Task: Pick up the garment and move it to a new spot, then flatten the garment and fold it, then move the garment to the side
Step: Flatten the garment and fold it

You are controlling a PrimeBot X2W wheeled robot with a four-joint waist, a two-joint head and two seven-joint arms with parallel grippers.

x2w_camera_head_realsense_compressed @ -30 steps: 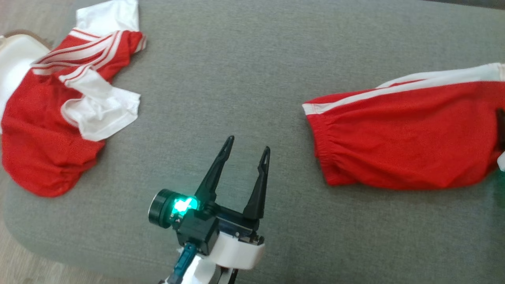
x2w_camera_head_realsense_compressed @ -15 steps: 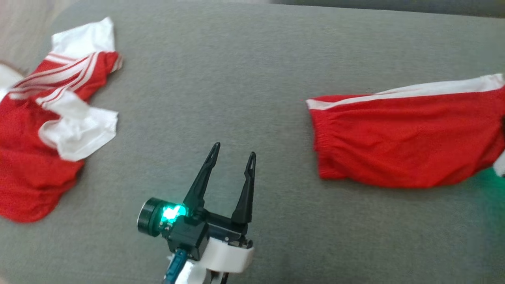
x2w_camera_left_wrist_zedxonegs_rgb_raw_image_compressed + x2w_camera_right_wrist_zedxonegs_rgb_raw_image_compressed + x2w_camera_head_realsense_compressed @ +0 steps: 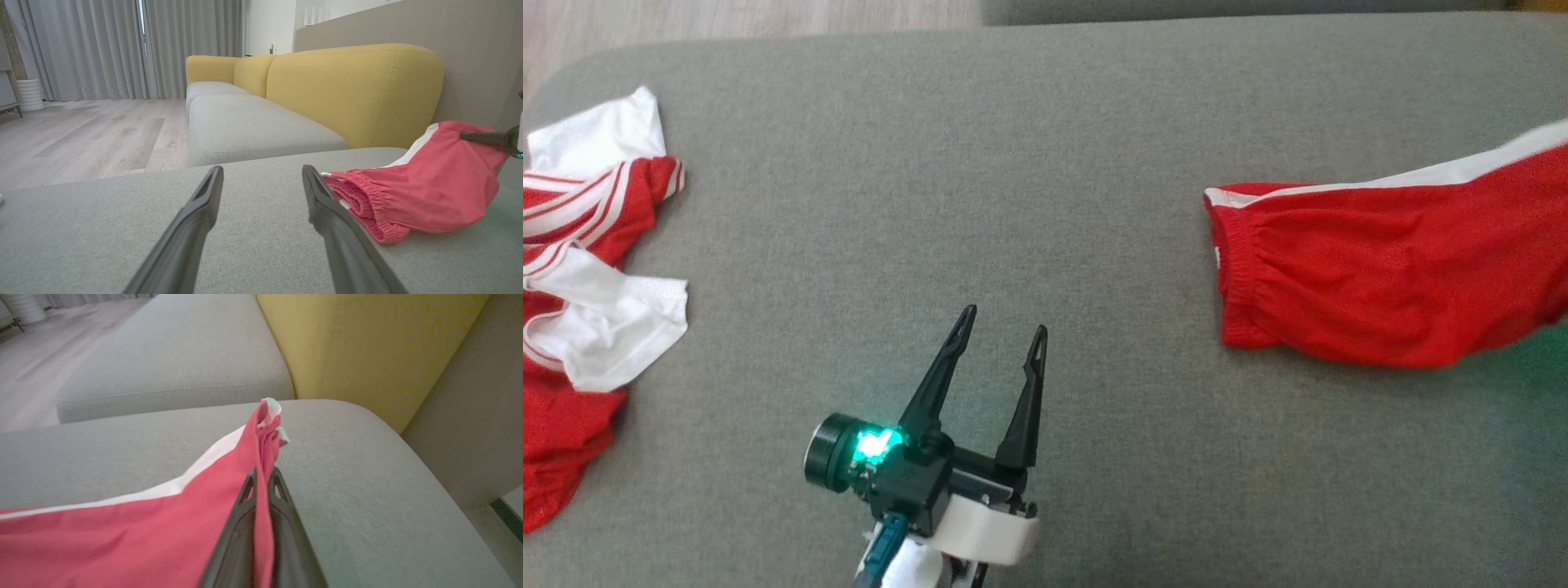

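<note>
Red garment [image 3: 1388, 278] with a white side stripe at the right of the head view, running off the right edge, elastic waistband end toward frame centre and resting on the grey cushion [image 3: 1029, 163]. In the left wrist view, same garment [image 3: 425, 192] at the right, waistband down on the cushion, far end drawn up into a peak. In the right wrist view, a fold of it [image 3: 122, 539] pinched between the right jaws at bottom centre, dark fingers [image 3: 241, 539] pressed together on the cloth, a bunched red and white tip standing above them.

Left jaws at lower centre of the head view, spread wide, nothing between the fingers [image 3: 939, 380], over bare cushion and well apart from the garment. Green light [image 3: 876, 445] glowing at the wrist.

Second garment [image 3: 572, 269], red with white stripes and white panels, crumpled at the left edge of the head view. Yellow sofa back [image 3: 351, 90], wood floor [image 3: 81, 130] and grey curtains [image 3: 102, 45] across the upper left wrist view.
</note>
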